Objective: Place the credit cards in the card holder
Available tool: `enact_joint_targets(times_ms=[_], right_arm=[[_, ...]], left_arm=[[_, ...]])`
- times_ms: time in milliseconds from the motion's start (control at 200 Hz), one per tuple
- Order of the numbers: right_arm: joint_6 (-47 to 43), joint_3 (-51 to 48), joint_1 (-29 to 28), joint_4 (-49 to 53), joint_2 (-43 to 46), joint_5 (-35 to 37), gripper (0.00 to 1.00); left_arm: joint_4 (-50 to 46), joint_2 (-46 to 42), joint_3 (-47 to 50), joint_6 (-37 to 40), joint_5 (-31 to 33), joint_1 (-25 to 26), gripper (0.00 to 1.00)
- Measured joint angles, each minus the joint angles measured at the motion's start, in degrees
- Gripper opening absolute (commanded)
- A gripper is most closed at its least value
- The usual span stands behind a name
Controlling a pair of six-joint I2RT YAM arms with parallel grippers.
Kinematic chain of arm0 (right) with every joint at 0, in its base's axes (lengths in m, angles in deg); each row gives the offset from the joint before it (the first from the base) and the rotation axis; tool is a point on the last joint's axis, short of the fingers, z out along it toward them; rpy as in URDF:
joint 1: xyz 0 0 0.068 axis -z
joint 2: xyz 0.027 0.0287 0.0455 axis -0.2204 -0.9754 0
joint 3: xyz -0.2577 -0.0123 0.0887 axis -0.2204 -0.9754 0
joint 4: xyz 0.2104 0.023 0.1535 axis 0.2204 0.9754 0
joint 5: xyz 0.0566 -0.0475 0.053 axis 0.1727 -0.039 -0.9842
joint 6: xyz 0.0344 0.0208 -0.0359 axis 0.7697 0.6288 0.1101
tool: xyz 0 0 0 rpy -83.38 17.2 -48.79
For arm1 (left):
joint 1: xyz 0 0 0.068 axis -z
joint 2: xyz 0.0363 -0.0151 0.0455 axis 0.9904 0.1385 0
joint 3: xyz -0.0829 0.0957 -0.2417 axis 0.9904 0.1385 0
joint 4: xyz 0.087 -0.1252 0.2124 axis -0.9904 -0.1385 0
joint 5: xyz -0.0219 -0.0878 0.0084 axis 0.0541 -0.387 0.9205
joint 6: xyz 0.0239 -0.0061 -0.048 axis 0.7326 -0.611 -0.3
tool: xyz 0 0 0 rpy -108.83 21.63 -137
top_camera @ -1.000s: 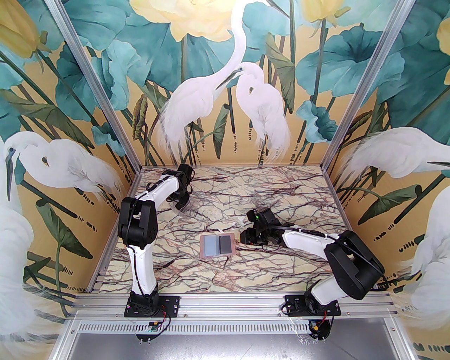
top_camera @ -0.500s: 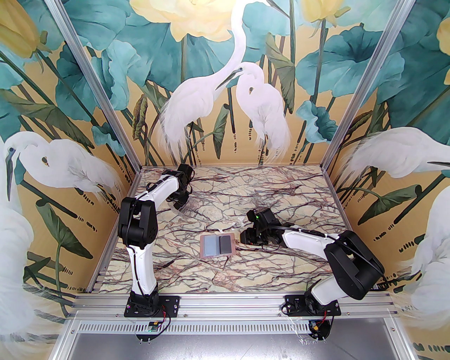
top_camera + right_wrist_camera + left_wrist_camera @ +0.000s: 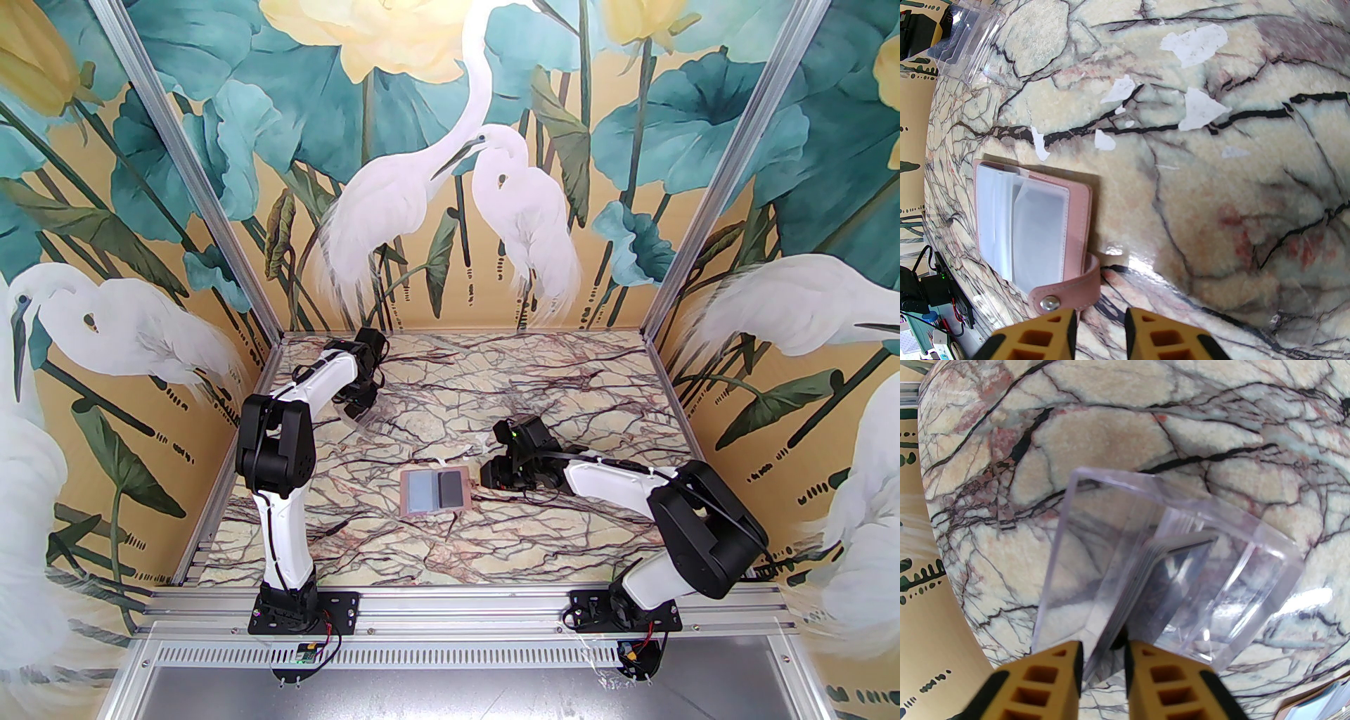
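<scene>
The credit cards stand on edge as a thin stack inside a clear plastic box at the far left of the table, directly ahead of the left gripper. In the left wrist view the stack's long axis runs away from the fingers, up and to the right, slanting across the box, and its near short end points into the narrow slot between the 2 orange fingers. The jaws are drawn close together around that end, but the blur there makes it impossible to tell whether the pads already pinch the cards or merely flank them. This is the relation the next move depends on: the cards lie end-on to the left gripper, so any pull would probably have to follow that same axis back toward the wrist for the stack to slide clear of the box walls. The left arm is by far the nearer. The right gripper is well apart from the box, low over the middle of the table, its jaws slightly parted with only bare marble between them. Just beside its left finger curls the snap tab of the card holder, which lies spread open with its pale sleeves facing up.
</scene>
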Motion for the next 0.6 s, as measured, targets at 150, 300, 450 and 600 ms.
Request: enact_joint_targets(times_ms=[150,300,450,600], right_arm=[[-0.02,0.09,0.00,-0.02,-0.02,-0.13,0.32],[-0.02,0.13,0.00,0.00,-0.15,-0.13,0.32],[-0.02,0.15,0.00,-0.02,-0.35,-0.13,0.32],[-0.02,0.20,0.00,0.00,-0.55,-0.15,0.32]], left_arm=[[0.00,-0.02,-0.15,0.02,0.04,0.00,0.23],[0.00,-0.02,-0.15,0.00,0.09,0.00,0.18],[0.02,-0.28,-0.17,0.02,0.31,0.00,0.13],[-0.02,-0.70,-0.55,0.00,0.31,0.00,0.09]])
